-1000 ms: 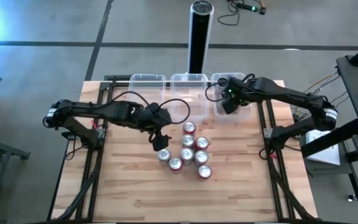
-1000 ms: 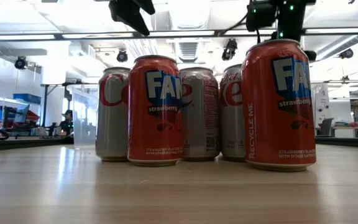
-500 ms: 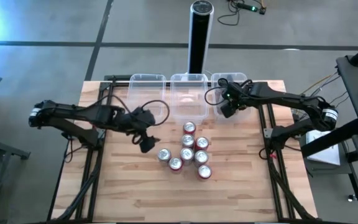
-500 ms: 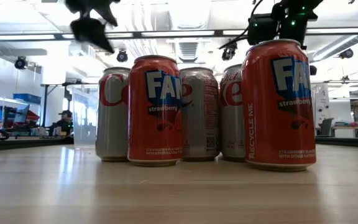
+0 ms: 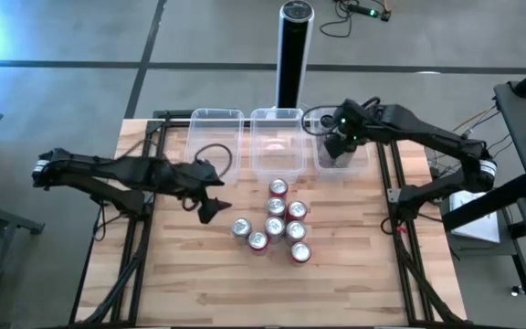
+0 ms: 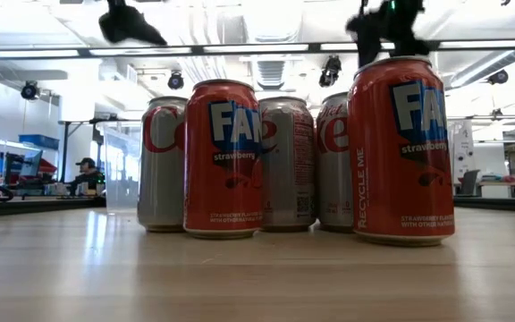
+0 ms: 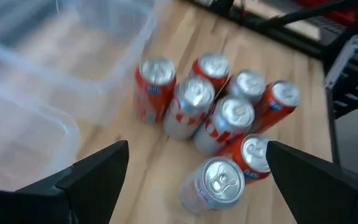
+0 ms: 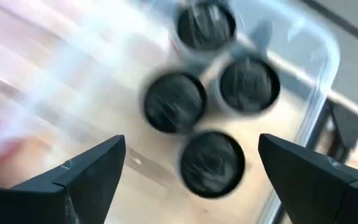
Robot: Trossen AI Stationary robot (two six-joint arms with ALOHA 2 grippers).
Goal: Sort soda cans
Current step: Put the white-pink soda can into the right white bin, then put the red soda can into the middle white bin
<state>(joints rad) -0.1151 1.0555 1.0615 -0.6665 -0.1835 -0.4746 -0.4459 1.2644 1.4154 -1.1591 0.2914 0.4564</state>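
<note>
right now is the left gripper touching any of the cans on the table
Apart. The high view shows the left gripper open, with bare wood between it and the nearest can of the cluster.

From up here I see grey floor (image 5: pixel 53 100) crossed by dark seams, with a bright glare at ten o'clock. Across the table, ceiling strip lights (image 6: pixel 266 46) run over an open room; a person (image 6: pixel 85 172) sits at nine o'clock.
</note>
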